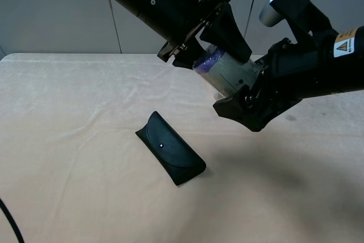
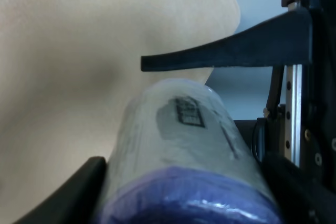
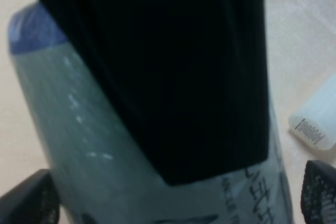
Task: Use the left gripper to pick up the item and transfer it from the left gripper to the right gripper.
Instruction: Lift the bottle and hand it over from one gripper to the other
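The item [image 1: 227, 72], a cream-white roll with a purple end, hangs in the air above the table between both claws. My left gripper [image 1: 219, 64], on the all-black arm, reaches in from the upper left. In the left wrist view the item [image 2: 184, 145] lies between the jaws, and one finger [image 2: 226, 51] of my right gripper stands a little off it with background showing in the gap. My right gripper [image 1: 242, 92], on the arm with the warning sticker, is around the roll's other end. In the right wrist view its fingertips [image 3: 26, 198] flank the item [image 3: 105, 145].
A black glasses case [image 1: 170, 148] lies on the tan table [image 1: 68, 140], below and left of the claws. A white tube [image 3: 317, 121] with a small label lies on the table under the right arm. Grey wall panels stand behind the table.
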Robot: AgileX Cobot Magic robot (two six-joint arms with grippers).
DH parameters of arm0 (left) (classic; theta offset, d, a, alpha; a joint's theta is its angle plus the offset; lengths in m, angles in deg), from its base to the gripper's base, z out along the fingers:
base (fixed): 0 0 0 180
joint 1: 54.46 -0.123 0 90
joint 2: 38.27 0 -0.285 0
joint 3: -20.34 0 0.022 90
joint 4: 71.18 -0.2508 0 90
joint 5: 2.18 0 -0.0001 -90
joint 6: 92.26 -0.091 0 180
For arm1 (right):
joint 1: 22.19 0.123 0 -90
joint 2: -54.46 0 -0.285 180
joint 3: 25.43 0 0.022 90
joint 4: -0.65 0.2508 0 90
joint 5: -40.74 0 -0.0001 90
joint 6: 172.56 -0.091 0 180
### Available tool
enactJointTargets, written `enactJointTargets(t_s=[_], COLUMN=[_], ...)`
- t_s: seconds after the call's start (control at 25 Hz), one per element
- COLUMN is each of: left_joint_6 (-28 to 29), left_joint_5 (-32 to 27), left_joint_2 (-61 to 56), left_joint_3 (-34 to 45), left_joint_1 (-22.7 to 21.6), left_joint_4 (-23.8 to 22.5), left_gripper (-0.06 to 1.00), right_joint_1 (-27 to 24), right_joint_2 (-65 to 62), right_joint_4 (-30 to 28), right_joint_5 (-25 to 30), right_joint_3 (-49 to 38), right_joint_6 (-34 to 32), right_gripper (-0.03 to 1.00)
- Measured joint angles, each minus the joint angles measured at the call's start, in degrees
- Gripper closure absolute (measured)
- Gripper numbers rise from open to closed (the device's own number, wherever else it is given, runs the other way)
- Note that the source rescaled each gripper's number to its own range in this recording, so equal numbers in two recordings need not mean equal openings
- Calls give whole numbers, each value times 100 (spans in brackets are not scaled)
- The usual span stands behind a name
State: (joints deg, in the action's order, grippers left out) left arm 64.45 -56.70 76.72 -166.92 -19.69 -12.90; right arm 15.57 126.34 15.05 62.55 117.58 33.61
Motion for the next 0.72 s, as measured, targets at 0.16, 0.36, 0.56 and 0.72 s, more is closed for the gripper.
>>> enactJointTargets(t_s=[0.16,0.36,0.56,0.72], left_joint_6=[-2,-2,-2,-2], left_joint_5=[8,15,26,38], left_joint_2=[4,4,4,4], left_joint_3=[0,0,0,0], left_joint_1=[0,0,0,0], left_joint_4=[22,26,26,20], left_gripper=[94,94,94,94], right_joint_1=[0,0,0,0], right_joint_2=[0,0,0,4], right_joint_4=[2,2,2,2], right_joint_5=[-9,-15,-15,-20], right_joint_3=[0,0,0,0], right_joint_6=[0,0,0,0], right_gripper=[93,93,93,93])
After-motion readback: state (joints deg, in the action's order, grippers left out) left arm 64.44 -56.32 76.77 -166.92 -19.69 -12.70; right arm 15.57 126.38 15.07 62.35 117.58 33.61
